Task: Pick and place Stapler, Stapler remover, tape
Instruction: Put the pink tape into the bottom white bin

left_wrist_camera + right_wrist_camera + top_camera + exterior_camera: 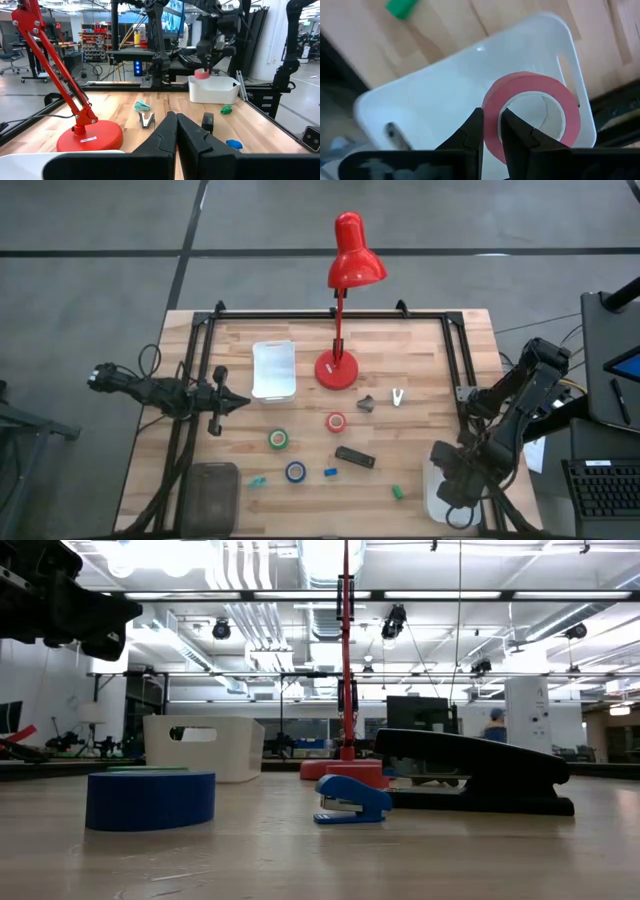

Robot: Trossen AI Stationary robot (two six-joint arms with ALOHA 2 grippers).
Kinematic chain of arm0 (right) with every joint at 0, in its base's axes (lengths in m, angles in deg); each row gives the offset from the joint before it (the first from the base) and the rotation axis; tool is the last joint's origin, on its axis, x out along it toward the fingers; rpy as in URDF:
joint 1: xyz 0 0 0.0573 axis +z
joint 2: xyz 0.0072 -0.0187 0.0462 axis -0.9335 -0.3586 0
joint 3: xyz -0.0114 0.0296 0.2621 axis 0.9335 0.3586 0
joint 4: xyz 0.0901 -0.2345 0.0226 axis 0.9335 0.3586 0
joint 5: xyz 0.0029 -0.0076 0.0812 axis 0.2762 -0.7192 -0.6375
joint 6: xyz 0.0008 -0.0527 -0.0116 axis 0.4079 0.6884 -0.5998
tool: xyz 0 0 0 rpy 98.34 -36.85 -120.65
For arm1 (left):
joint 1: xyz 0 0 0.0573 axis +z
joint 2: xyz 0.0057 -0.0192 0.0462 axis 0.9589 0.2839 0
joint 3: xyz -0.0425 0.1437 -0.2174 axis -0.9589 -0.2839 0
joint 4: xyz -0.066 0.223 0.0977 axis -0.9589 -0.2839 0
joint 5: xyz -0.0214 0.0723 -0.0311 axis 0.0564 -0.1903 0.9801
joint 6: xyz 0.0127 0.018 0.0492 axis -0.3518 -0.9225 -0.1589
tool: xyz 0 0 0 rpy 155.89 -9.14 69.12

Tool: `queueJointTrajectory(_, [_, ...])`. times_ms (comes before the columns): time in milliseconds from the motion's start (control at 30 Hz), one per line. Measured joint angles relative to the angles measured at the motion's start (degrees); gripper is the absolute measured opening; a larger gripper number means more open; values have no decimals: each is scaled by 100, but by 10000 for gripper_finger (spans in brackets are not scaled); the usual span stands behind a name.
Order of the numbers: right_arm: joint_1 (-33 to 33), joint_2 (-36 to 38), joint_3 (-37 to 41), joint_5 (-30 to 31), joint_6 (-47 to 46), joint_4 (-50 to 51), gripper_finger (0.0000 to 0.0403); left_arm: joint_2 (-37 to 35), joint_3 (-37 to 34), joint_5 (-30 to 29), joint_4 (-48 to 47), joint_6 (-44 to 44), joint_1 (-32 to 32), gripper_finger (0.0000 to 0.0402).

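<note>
While poised over the white bin (435, 95) at the tabletop's (420, 395) right front edge, right gripper (491, 125) clamped on wall of pink-red tape roll (530, 112), one finger inside the pale core, one outside. Roll hanging above the bin's inside, whether touching the floor cannot be told. Left gripper (176, 131) with fingers pressed together, holding nothing, hovering at the tabletop's left side beside a second white bin (273, 369). Black stapler (354, 456) lying on the wood in front of the red lamp (340, 320), near the middle. Red tape roll (335, 422), green tape roll (278, 439) and blue tape roll (295, 471) lying flat nearby, apart from each other. Small green block (397, 492) near the right bin.
</note>
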Motion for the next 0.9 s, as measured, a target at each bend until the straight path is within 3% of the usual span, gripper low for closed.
queueJointTrajectory(400, [53, -278, 902, -163, -204, -1630, 45, 2, 0, 0, 2, 2, 0, 10])
queueJointTrajectory(900, [50, -511, 1209, -265, -464, -1773, 45, 2, 0, 0, 3, 2, 0, 10])
